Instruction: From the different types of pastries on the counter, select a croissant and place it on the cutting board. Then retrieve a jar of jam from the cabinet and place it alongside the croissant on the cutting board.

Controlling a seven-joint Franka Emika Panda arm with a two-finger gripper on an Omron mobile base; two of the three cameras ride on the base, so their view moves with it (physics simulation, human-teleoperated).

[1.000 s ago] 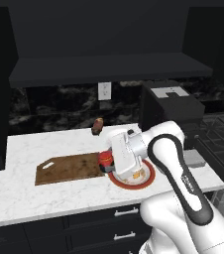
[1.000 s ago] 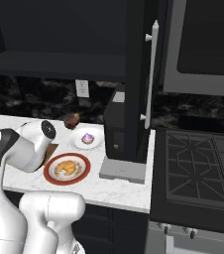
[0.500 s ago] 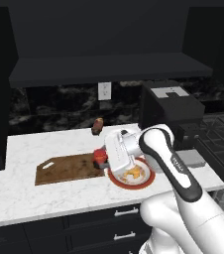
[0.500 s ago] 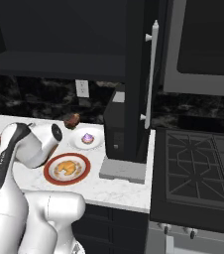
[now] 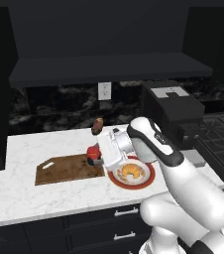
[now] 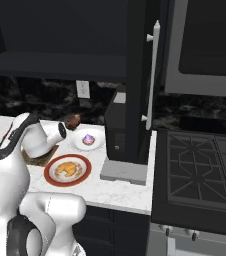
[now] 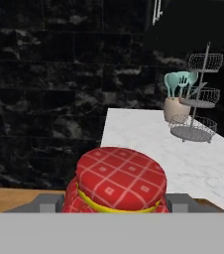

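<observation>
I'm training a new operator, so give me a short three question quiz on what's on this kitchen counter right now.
1. True or false: the croissant lies on the cutting board.
2. What does the gripper hold?
3. The cupcake sits on: A) a red-rimmed plate B) a white plate C) bare counter.

Key
1. False; it lies on the red-rimmed plate.
2. The jar of jam, over the board's right end.
3. B.
</observation>
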